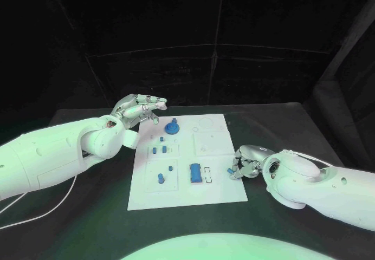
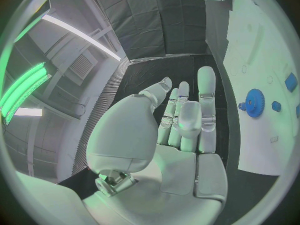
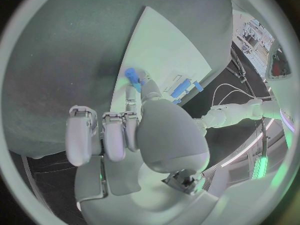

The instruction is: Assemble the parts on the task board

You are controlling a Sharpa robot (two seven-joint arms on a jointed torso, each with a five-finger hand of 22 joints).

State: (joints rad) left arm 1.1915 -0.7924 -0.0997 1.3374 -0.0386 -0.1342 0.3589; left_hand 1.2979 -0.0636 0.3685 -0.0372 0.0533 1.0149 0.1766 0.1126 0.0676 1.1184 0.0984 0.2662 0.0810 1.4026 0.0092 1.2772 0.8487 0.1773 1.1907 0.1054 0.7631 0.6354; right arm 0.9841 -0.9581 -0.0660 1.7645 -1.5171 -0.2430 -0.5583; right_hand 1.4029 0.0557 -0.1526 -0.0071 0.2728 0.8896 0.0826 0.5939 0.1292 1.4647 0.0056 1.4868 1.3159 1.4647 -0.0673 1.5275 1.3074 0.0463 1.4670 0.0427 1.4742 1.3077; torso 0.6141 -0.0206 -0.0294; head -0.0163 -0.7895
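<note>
Looks like you're maybe halfway, imo. Task board [image 1: 219, 189] has a blue gear [image 1: 172, 128] standing at its far left, w/ several pieces seated. Right hand [image 1: 244, 165] pinches a small blue part [image 3: 132, 78] at the board's right edge. Left hand [image 1: 141, 111] hovers far left, fingers apart, holding nothing.

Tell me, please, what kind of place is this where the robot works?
Probably a robotics lab or test cell. A black table carries a white task board with small blue parts, dark curtains hang behind it, and the left hand is open while the right hand holds a blue part.
</note>
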